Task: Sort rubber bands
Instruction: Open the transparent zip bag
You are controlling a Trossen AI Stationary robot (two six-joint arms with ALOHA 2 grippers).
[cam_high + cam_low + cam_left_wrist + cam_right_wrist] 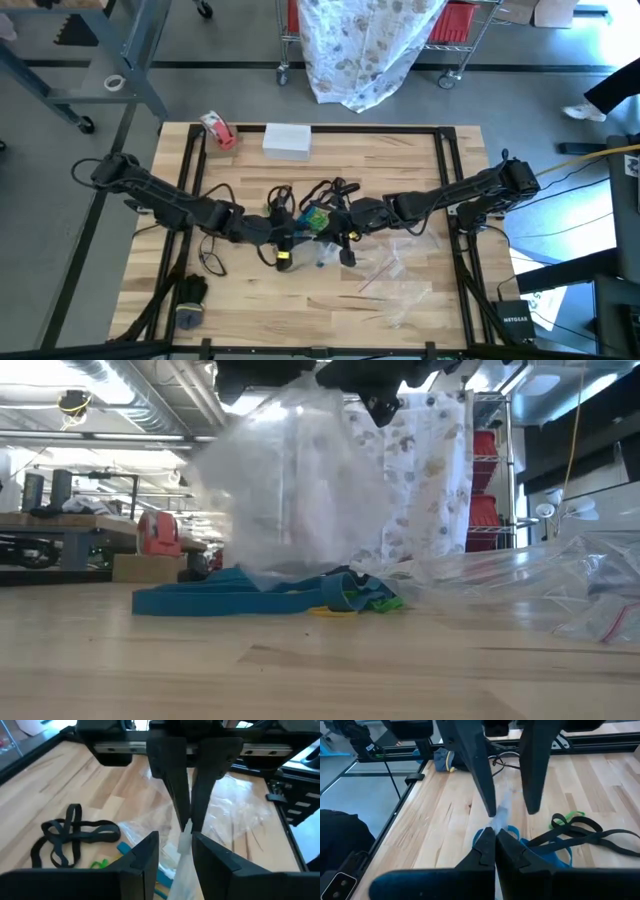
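Observation:
A clear plastic bag [290, 490] hangs at mid-table between my two grippers. Its lower end is down by the blue rubber bands [230, 598] and green rubber bands [385, 603], which lie flat on the wood. Black rubber bands [70, 832] lie loose just beyond them and show in the high view [325, 190]. My right gripper [495, 834] is shut on the bag's top. My left gripper [176, 840] faces it and is open, one finger on each side of the same strip of bag. I cannot tell whether it touches the bag. My right gripper pinches the bag's bunched top edge [501, 817] between its two fingertips; the left wrist view shows its fingers [175, 795] closed to a point on the plastic. The fingers slant down from the table's right. The bag hangs below them, its lower end at the table.
More clear bags [400, 265] lie right of centre toward the near edge. A red-and-white tape roll [218, 130] and a white box [287, 140] stand at the far edge. A dark bundle [190, 300] lies at the near left. A black frame rail [455, 200] borders the work area.

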